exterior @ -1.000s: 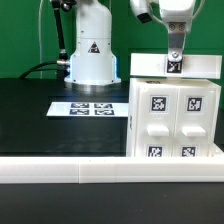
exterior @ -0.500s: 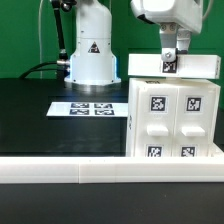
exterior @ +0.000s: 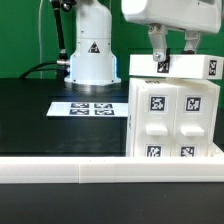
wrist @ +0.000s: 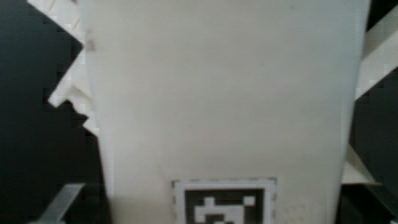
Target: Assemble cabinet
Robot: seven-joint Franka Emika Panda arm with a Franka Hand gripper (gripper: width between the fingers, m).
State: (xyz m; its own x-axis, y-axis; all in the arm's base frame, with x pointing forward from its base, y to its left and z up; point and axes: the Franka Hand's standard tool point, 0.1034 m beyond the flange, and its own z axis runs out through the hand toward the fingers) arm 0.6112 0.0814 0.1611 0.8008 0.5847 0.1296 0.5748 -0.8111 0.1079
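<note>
The cabinet (exterior: 172, 120) is a large white box on the exterior view's right, with several tagged panels on its front. A flat white top panel (exterior: 185, 68) with marker tags lies across its top. My gripper (exterior: 172, 60) reaches down from above, and its two fingers (exterior: 155, 52) straddle this panel and grip it. In the wrist view the panel (wrist: 222, 100) fills most of the picture, with one tag (wrist: 231, 202) near my jaws. A finger (wrist: 54, 205) shows at each side edge of the panel.
The marker board (exterior: 90, 108) lies flat on the black table (exterior: 40, 120), left of the cabinet. The arm's white base (exterior: 90, 55) stands behind it. A long white rail (exterior: 100, 172) runs along the front edge.
My gripper has turned about its vertical axis. The top panel has turned with it, and a tag now shows at its right end.
</note>
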